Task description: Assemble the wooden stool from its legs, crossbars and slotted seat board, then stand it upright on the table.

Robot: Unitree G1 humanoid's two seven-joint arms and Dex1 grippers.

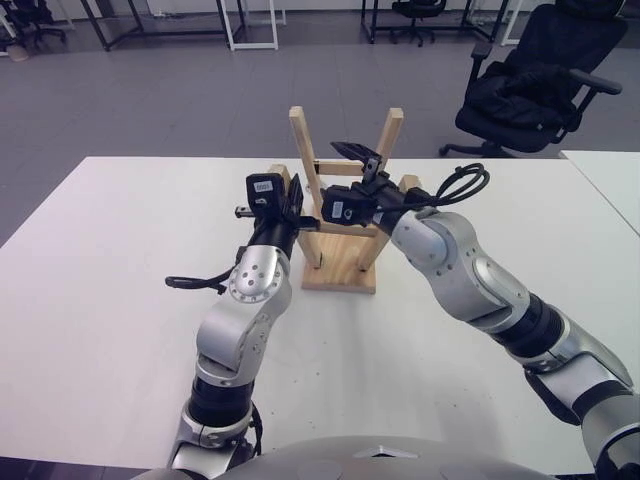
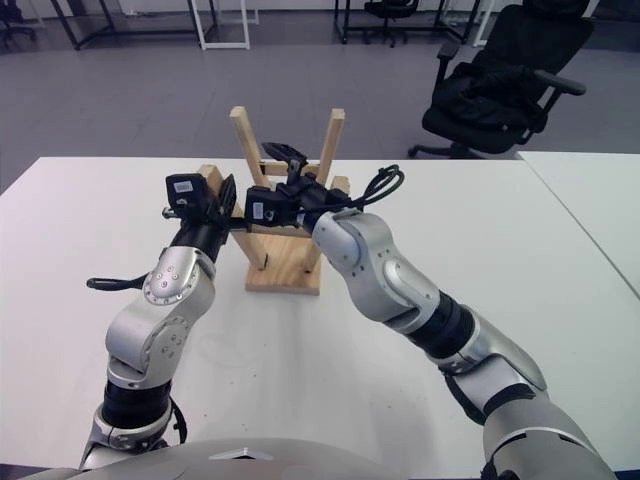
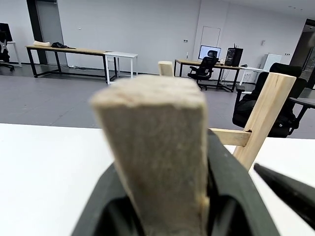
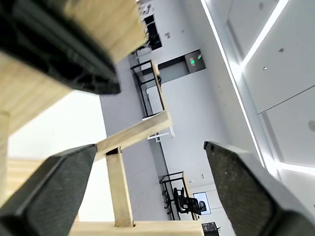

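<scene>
1. We see the wooden stool (image 1: 316, 240) upside down near the middle of the white table (image 1: 110, 300); its seat board (image 1: 340, 277) lies flat on the table and the legs point up.
2. Two tall legs (image 1: 303, 145) rise from the seat board and lean a little apart at the top; a crossbar (image 1: 340, 168) joins them in their upper part.
3. The left gripper (image 1: 296, 205) is at the stool's left side; its fingers are clamped on a wooden leg (image 3: 152, 147), which stands between them in the left wrist view.
4. The right gripper (image 1: 363, 158) is raised between the two tall legs, just beside the crossbar; its fingers are well apart and hold nothing.
5. In the right wrist view the two dark pads (image 4: 54, 191) stand wide, and the crossbar shows in the gap between them; we cannot tell if a pad touches it.
6. The two grippers are near each other, the left one lower than the right one.
7. A black office chair (image 1: 535, 85) stands on the grey floor behind the table, on the right side.
</scene>
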